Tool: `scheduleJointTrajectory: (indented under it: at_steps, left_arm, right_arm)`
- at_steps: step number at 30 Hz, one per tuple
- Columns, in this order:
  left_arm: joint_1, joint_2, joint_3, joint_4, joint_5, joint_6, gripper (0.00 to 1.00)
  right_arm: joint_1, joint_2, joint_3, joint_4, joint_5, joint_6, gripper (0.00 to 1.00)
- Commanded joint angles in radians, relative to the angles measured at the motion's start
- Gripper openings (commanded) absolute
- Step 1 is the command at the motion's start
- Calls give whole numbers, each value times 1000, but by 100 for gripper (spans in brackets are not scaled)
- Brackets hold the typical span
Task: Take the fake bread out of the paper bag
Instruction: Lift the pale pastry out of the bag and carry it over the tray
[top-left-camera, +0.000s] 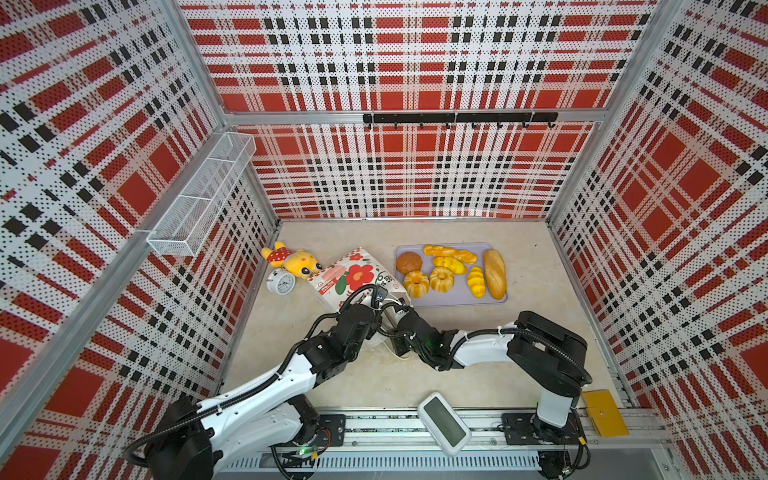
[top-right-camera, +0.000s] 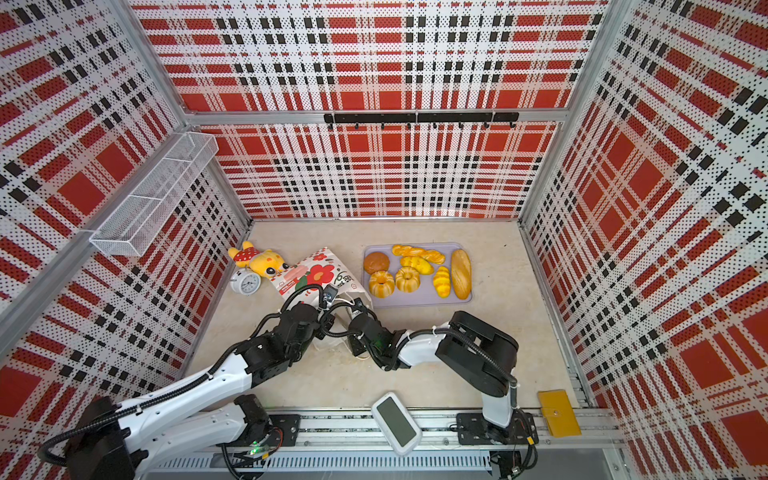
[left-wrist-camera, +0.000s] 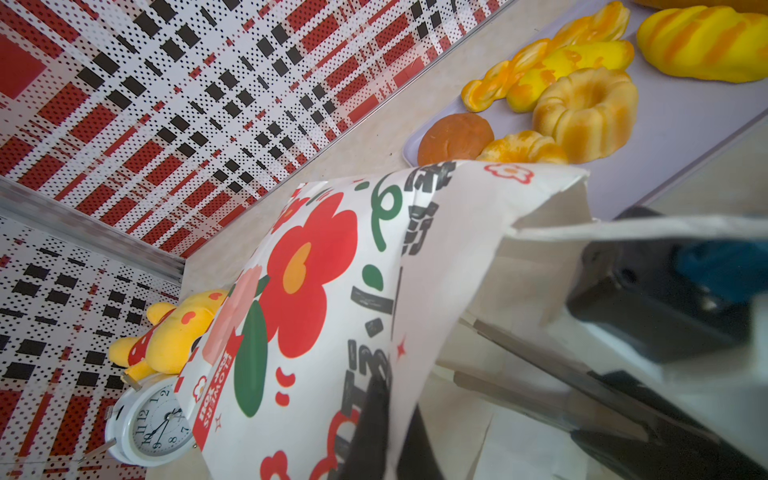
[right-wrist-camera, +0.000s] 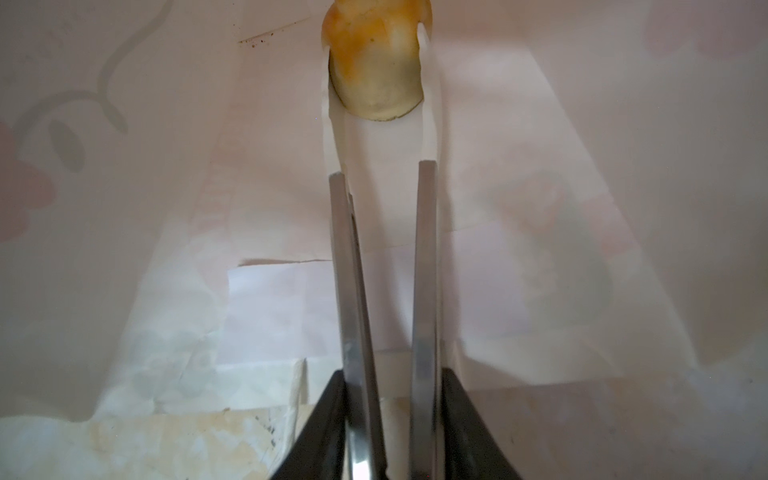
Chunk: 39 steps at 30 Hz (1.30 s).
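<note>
The white paper bag (top-left-camera: 358, 272) with big red flowers lies tipped on its side on the desk (top-left-camera: 395, 382), its mouth towards the two arms. On one side of it are a yellow plush toy (top-left-camera: 291, 261) and a white alarm clock (top-left-camera: 281, 283), and on the other a lavender tray (top-left-camera: 453, 299). The left tool (left-wrist-camera: 392, 403) is clamped tight on the bag's upper wall at the mouth, one dark finger outside the paper and one inside, and the mouth stands open. The right tool (right-wrist-camera: 376, 79) reaches deep inside the bag. Its pale tips press against either side of a small roll (right-wrist-camera: 374, 54), golden on top and paler beneath, at the bag's far end. The other fake bread already lies out on the tray: a round brown bun (top-left-camera: 409, 262), two ring cakes (top-left-camera: 416, 283), a baguette (top-left-camera: 494, 274), a long twisted stick (top-left-camera: 449, 252) and two yellow rolls (top-left-camera: 476, 281).
</note>
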Motion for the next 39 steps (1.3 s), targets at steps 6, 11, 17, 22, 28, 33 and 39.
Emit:
scheduleJointTrajectory:
  at_steps: [6,11,17,22,28,33,39]
  left_arm:
    - [-11,-10,5,0,18,13,0]
    - [-13,-10,4,0,12,9,0]
    - [7,7,10,-5,-54,-34,0]
    - [36,9,17,0,-45,-51,0]
    - [61,4,17,8,-38,-65,0]
    - [62,-5,14,7,-37,-72,0]
    - [65,-5,17,7,-27,-76,0]
  right_arm:
    - [-8,-105,37,-35,-28,20,8]
    - [-7,-172,5,-93,-78,52,0]
    - [43,-294,-63,-167,-115,83,0]
    - [126,-442,-132,-277,-78,131,0]
    - [160,-682,-217,-433,-39,225,0]
    - [160,-931,-232,-712,49,324,0]
    - [42,-1121,-156,-1084,174,367,0]
